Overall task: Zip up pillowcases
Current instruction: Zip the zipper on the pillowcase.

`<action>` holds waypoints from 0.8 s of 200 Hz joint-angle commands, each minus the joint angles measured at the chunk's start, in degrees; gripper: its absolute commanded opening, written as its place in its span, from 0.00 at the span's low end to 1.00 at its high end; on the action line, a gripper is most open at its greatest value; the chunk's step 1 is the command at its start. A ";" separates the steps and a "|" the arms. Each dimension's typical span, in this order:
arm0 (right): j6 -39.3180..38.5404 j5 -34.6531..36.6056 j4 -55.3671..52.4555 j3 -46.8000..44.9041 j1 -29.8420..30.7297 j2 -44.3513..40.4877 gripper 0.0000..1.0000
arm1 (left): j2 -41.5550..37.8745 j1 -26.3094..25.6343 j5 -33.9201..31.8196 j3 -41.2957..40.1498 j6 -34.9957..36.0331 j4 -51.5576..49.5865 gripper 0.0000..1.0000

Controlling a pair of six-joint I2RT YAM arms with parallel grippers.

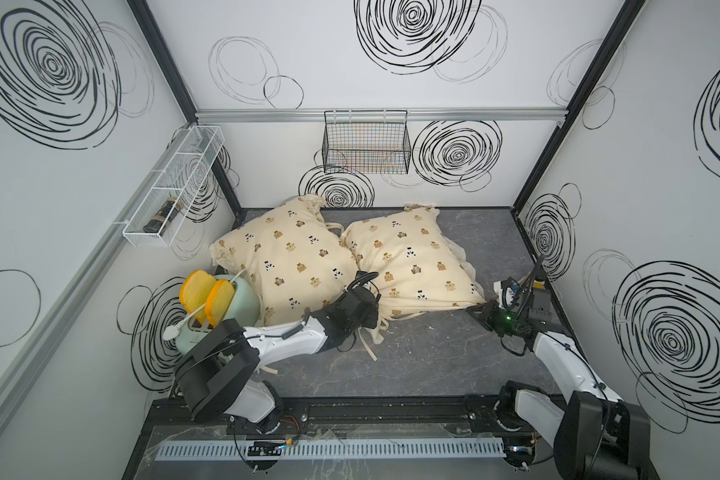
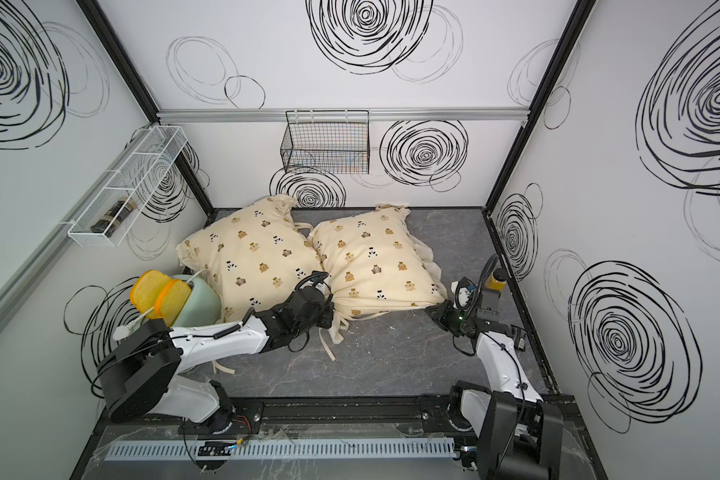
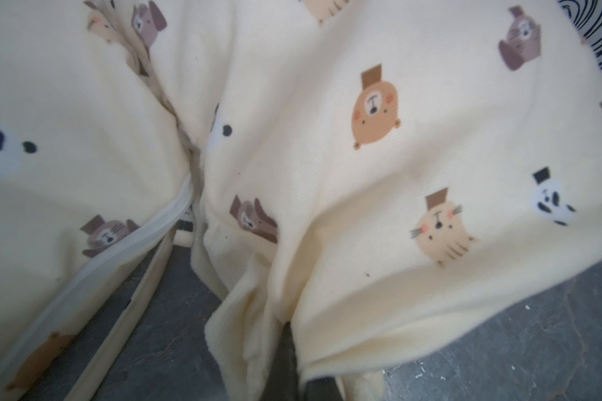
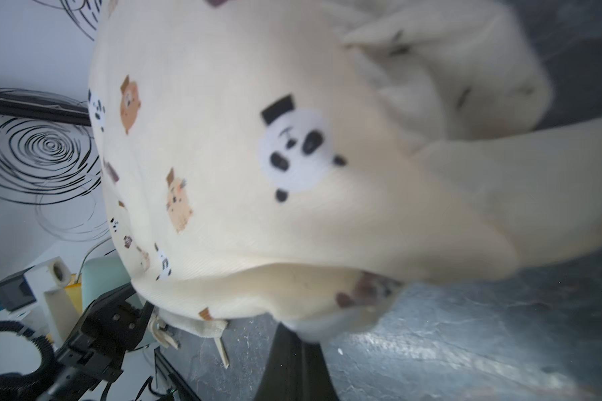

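Note:
Two cream-yellow pillowcases printed with bears and pandas lie side by side at the back of the grey table in both top views, the left pillowcase (image 1: 283,257) (image 2: 250,257) and the right pillowcase (image 1: 412,257) (image 2: 375,257). My left gripper (image 1: 373,309) (image 3: 287,330) is shut on cream fabric at the right pillowcase's near left corner. A pale zipper tape (image 3: 136,243) runs along the left pillowcase's edge. My right gripper (image 1: 474,309) (image 4: 289,330) is shut on the same pillowcase's near right corner (image 4: 327,312), and the fabric hides its fingertips.
A mint toaster (image 1: 233,303) with yellow toast slices stands by the left wall, touching the left pillowcase. On the walls hang a white wire shelf (image 1: 171,187) with a dark bottle and a black wire basket (image 1: 366,145). Loose tie strips (image 1: 366,345) trail on the table.

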 commanded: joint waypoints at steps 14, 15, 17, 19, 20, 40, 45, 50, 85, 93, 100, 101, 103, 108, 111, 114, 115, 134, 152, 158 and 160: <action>-0.71 6.79 -0.16 1.68 -2.93 -0.39 0.00 | -3.04 2.22 -3.49 -2.61 -2.07 -2.27 0.00; -0.71 6.84 -0.14 1.68 -3.03 -0.36 0.00 | -3.11 2.26 -3.46 -2.67 -2.07 -2.26 0.00; -0.65 6.99 -0.05 1.68 -3.15 -0.35 0.00 | -3.20 2.33 -3.45 -2.83 -2.11 -2.21 0.00; -0.63 7.10 0.01 1.68 -3.25 -0.36 0.00 | -3.27 2.41 -3.33 -3.00 -2.14 -2.18 0.00; -0.63 7.13 0.04 1.68 -3.32 -0.39 0.00 | -3.36 2.44 -3.30 -3.04 -2.15 -2.17 0.00; -0.08 8.22 1.00 1.16 -4.18 -1.31 0.00 | -4.26 3.49 -2.75 -4.45 -2.50 -1.98 0.00; 0.07 8.61 1.04 1.07 -4.27 -1.66 0.00 | -4.44 3.79 -2.59 -4.77 -2.59 -1.92 0.00; 0.09 9.09 1.11 0.99 -4.38 -2.02 0.00 | -4.65 4.09 -2.47 -5.06 -2.64 -1.90 0.00; -0.18 10.41 0.52 1.06 -5.06 -3.09 0.00 | -5.88 5.45 -2.11 -6.15 -2.69 -1.94 0.00; -0.14 10.33 0.37 1.15 -5.15 -2.98 0.00 | -6.07 5.46 -2.10 -6.16 -2.72 -1.90 0.00; -0.07 10.17 0.35 1.13 -5.16 -3.06 0.00 | -6.15 5.46 -2.04 -6.15 -2.69 -1.78 0.00; -0.04 10.12 0.38 1.10 -5.16 -3.11 0.00 | -6.16 5.50 -2.04 -6.16 -2.69 -1.80 0.00; 0.05 10.07 0.41 1.07 -5.16 -3.07 0.00 | -6.16 5.47 -2.04 -6.12 -2.68 -1.68 0.00; 0.08 9.97 0.27 1.05 -5.16 -3.22 0.00 | -6.09 5.46 -1.91 -6.08 -2.68 -1.64 0.00; 0.08 9.99 0.18 1.06 -5.16 -3.30 0.00 | -6.08 5.46 -1.92 -6.07 -2.68 -1.67 0.00; 0.08 10.10 0.15 1.06 -5.20 -3.40 0.00 | -6.00 5.48 -1.89 -6.06 -2.68 -1.65 0.00; 0.08 10.12 0.07 1.06 -5.18 -3.36 0.00 | -6.00 5.47 -1.92 -6.02 -2.68 -1.64 0.00; -0.19 10.24 -0.86 1.28 -5.16 -4.27 0.00 | -5.72 5.39 -1.68 -6.15 -2.73 -1.42 0.00; -0.09 9.95 -1.43 1.33 -5.07 -4.98 0.01 | -5.96 5.30 -1.67 -6.33 -2.91 -1.19 0.00; -0.10 10.08 -1.61 1.45 -5.09 -5.14 0.01 | -6.07 5.28 -1.68 -6.31 -2.95 -1.20 0.00; -0.10 10.13 -1.67 1.49 -5.07 -5.27 0.01 | -6.12 5.28 -1.71 -6.33 -2.99 -1.20 0.00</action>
